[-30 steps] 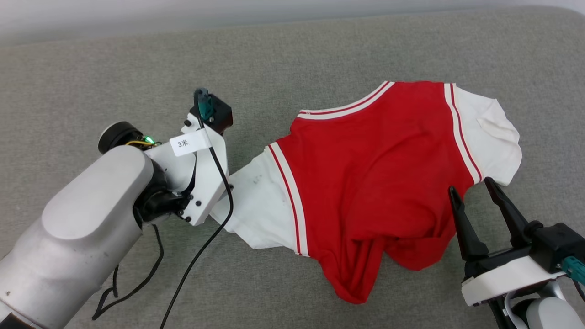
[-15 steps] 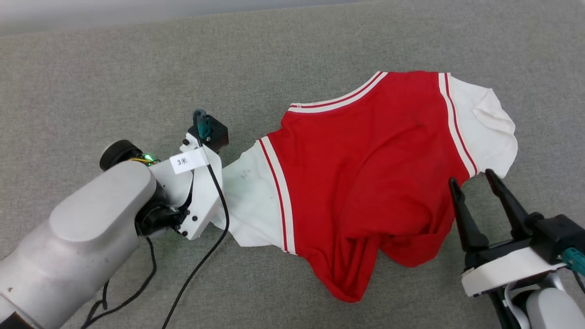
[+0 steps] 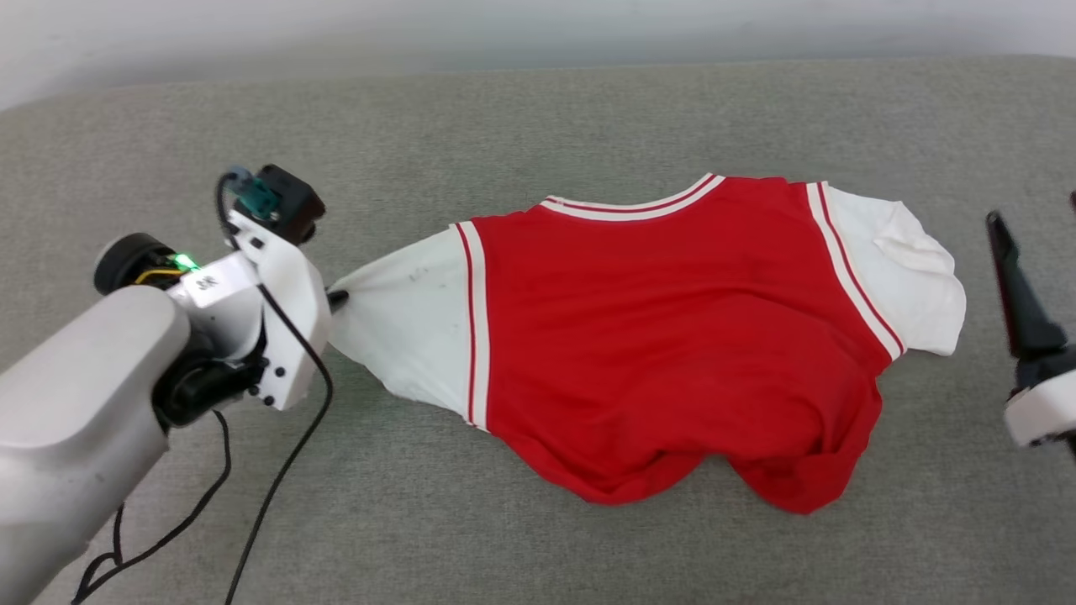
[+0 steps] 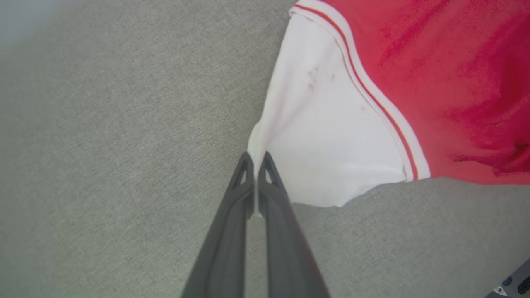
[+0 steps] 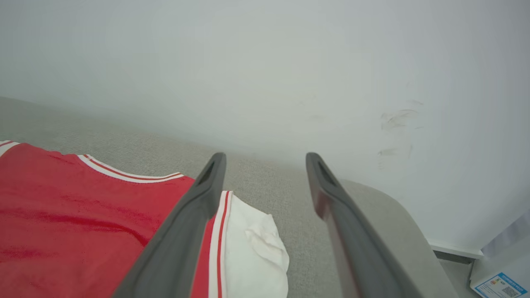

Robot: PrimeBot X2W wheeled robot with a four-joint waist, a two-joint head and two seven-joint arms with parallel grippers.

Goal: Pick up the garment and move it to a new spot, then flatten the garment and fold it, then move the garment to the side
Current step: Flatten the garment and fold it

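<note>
The garment [image 3: 656,353], a red T-shirt with white sleeves and striped trim, lies spread across the grey padded surface [image 3: 538,109], its hem bunched at the front. My left gripper [image 4: 255,159] is shut on the edge of the white left sleeve [image 4: 331,136], which is pulled taut into a point. In the head view its fingers are mostly hidden behind the left wrist, and a dark tip [image 3: 338,297] shows at the sleeve. My right gripper [image 5: 265,159] stands open, above and just right of the other white sleeve [image 5: 252,244], holding nothing. It sits at the head view's right edge [image 3: 1034,208].
A white wall [image 5: 290,62] rises just behind the surface. The surface's rounded right corner [image 5: 414,231] drops off toward the floor, where a labelled box [image 5: 497,285] stands. A black cable [image 3: 277,470] hangs from my left wrist over the front left area.
My left gripper has shut on the left sleeve and drawn it leftward, stretching the shirt out flatter. My right gripper has moved right, away from the hem. The head camera has shifted too.
</note>
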